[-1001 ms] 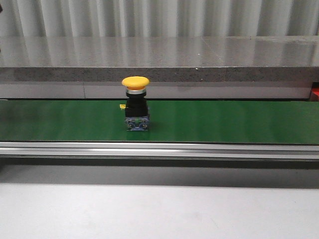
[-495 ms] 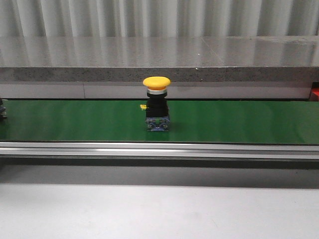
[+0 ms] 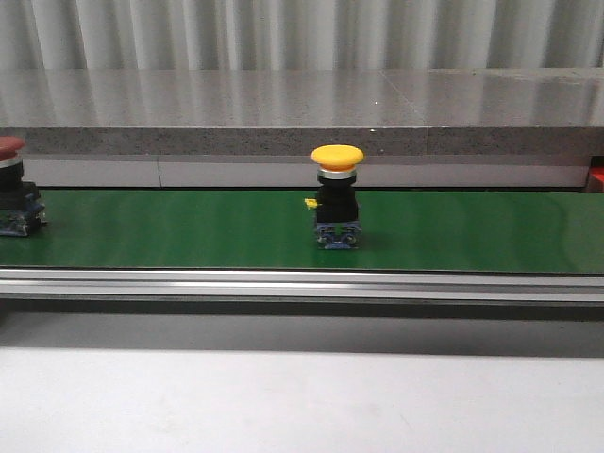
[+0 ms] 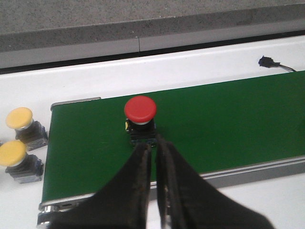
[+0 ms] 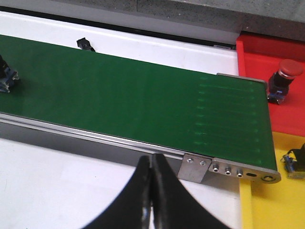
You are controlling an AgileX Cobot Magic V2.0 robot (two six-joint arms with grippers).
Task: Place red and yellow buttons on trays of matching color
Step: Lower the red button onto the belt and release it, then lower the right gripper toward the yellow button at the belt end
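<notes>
A yellow button [image 3: 337,193] stands upright on the green belt [image 3: 170,231], a little right of centre. At the belt's left end a red button [image 3: 11,193] stands, also seen as the red button [image 4: 140,114] in the left wrist view. My left gripper [image 4: 154,145] hovers just short of it, with only a thin slit between the fingers and nothing held. My right gripper [image 5: 151,160] is shut and empty over the white table before the belt's right end. Beyond that end lie the red tray [image 5: 257,52] and the yellow tray [image 5: 281,200].
Two more yellow buttons [image 4: 21,125] [image 4: 16,157] sit on the white table off the belt's left end. A red button [image 5: 286,78] rests on the red tray and a dark button base [image 5: 298,162] on the yellow one. A grey stone ledge [image 3: 302,113] runs behind the belt.
The yellow button has ridden rightward along the belt. A red button has come into the front view at the belt's left edge.
</notes>
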